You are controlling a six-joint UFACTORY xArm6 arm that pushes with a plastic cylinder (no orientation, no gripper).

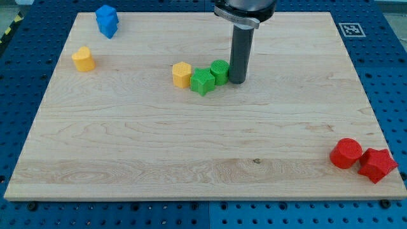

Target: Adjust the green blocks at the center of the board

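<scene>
A green star-shaped block (202, 82) and a green cylinder (219, 71) sit touching each other a little above the middle of the wooden board (191, 146). My tip (237, 81) stands right against the cylinder's right side. A yellow hexagonal block (182, 74) touches the green star's left side.
A yellow block (83, 59) lies near the view's left edge and a blue block (107, 20) at the top left. A red cylinder (346, 153) and a red star-shaped block (377, 165) sit at the bottom right corner. A marker tag (351, 29) is at the top right.
</scene>
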